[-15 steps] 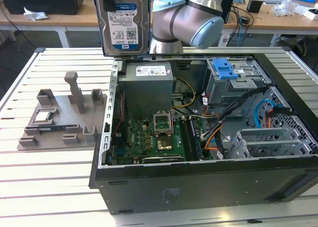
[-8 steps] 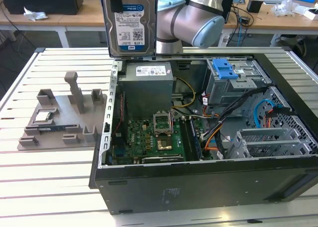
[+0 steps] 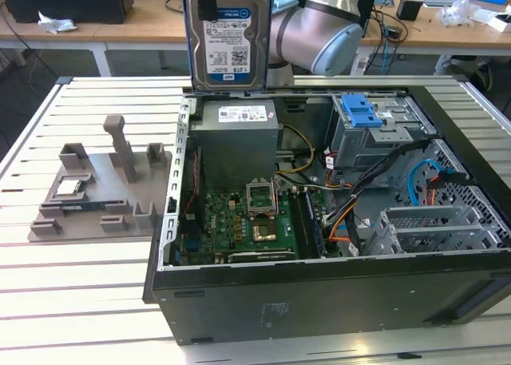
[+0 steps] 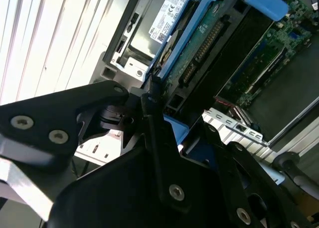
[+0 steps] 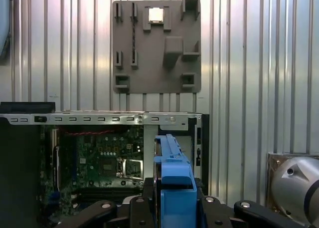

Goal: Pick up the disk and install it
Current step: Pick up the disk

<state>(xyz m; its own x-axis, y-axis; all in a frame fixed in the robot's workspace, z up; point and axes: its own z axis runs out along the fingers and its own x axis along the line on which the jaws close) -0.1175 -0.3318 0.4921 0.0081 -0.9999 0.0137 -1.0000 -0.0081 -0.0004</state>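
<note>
"Which step?"

"Carrying, I'd say. From the exterior view's left: grey plastic fixture plate, then the silver blue-framed disk, upright, clamped in the black gripper above the black computer case. Installing needs it squared to the grey metal cage."

Cables crowd the case beneath the firmly held disk.
</note>
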